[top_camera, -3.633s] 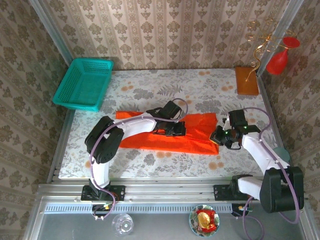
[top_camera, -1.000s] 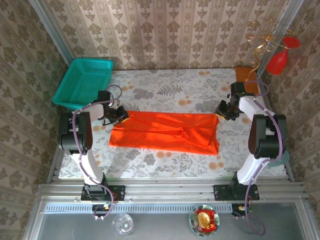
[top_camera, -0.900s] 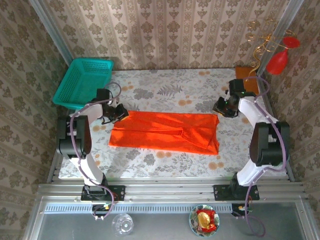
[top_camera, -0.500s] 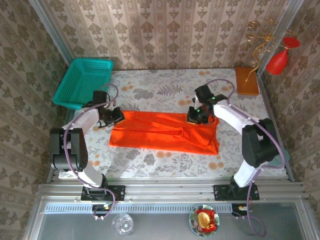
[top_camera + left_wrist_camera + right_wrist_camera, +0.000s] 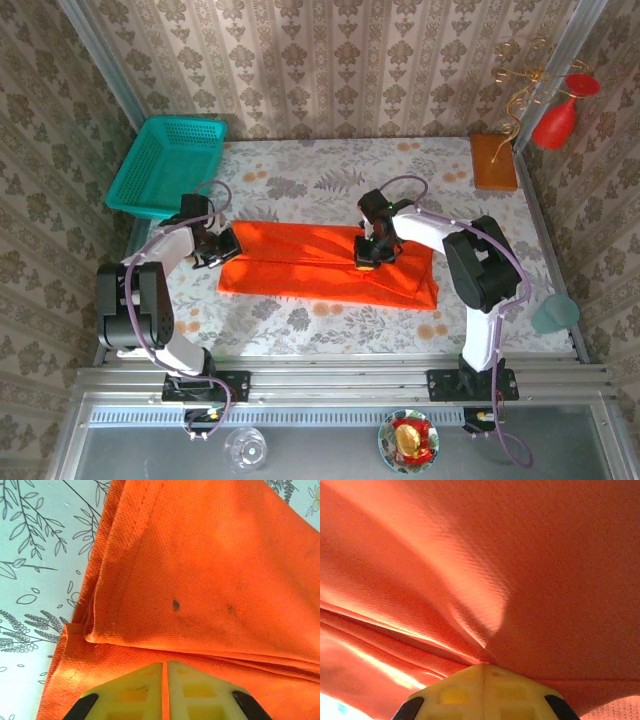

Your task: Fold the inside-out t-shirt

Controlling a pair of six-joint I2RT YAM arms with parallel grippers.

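Fig. Top view: orange-red t-shirt (image 5: 310, 268) lies on the floral table (image 5: 300, 185), folded into a long band running left–right, roughly at table ctr. Its right end is bunched in thicker layers, and the near edge slants slightly.

(a) left gripper (image 5: 222, 247) sits at the far-left corner of the t-shirt, arm reaching in from the table's left side. Left wrist view: left gripper (image 5: 165, 666) has both pale pads close together w/ only a narrow gap between them, i.e. slightly open. The tip rests against the lower cloth layer. Cannot tell whether any cloth is nipped. Above the tip, t-shirt (image 5: 210, 565) shows a folded upper layer w/ stitched hem, a small dark spot, and the table print at left.

(b) right gripper (image 5: 368, 252) is over the band's upper middle, slightly right of ctr, arm curving in from the right. Right wrist view: right gripper (image 5: 482, 669) is closed, w/ t-shirt (image 5: 510, 550) drawn into its tip. Ridges of cloth converge there, so it pinches a pucker of fabric.

(c) Surroundings: teal basket (image 5: 168, 165) at far-left corner, partly off the table; brown block (image 5: 493, 161) at far-right corner; red vase (image 5: 560, 115) beyond it by the wall. All are well apart from the t-shirt.
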